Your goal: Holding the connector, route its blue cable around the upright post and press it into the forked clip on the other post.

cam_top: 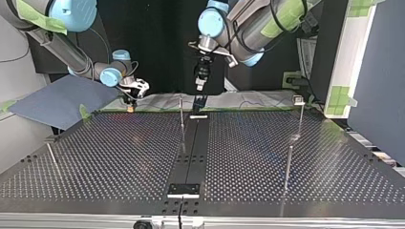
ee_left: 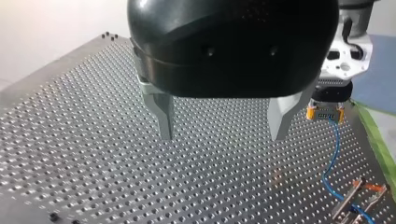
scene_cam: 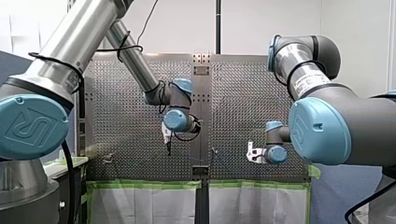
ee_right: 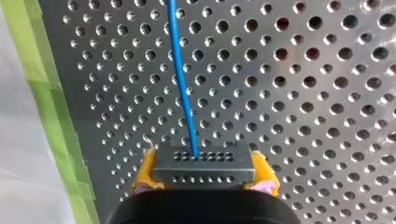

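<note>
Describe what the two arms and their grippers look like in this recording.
Both arms, my left arm and my right arm, are silver tubes with grey joints, light-blue caps and black cables strapped on. My left gripper has a glossy black body and bare metal fingers; my right gripper has yellow pads.

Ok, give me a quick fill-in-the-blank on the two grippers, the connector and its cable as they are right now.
1. My right gripper holds the connector between two ____ pads.
2. The cable running out of the connector is ____ in colour.
3. My left gripper has its fingers ____, with nothing between them.

Missing words: yellow; blue; open.
</note>
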`<state>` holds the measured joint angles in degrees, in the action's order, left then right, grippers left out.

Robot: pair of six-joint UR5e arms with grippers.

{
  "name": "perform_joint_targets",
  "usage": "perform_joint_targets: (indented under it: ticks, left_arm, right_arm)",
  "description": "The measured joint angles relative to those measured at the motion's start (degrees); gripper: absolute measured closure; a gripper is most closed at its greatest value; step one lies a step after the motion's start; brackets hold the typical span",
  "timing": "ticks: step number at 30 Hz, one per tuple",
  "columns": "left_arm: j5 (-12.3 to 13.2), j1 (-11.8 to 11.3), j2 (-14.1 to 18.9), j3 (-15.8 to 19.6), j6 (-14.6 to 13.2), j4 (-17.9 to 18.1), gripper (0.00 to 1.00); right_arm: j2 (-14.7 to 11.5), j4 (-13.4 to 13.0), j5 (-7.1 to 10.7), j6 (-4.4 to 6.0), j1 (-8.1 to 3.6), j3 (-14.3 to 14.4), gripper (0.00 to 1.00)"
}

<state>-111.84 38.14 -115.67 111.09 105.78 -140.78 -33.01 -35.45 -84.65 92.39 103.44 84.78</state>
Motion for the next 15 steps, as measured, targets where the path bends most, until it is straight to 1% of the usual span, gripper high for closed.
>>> perform_joint_targets:
  ticks: [8,15]
  left_arm:
    - [0.3,0.2,4.7,4.7,0.6,0.1,0.00]
    - [0.4,0.4,9.4,9.4,2.5,0.1,0.00]
  right_arm:
    - [0.0,0.4,0.00,0.00,0.20,0.0,1.00]
    - [0.0,0.5,0.00,0.00,0.29,0.0,1.00]
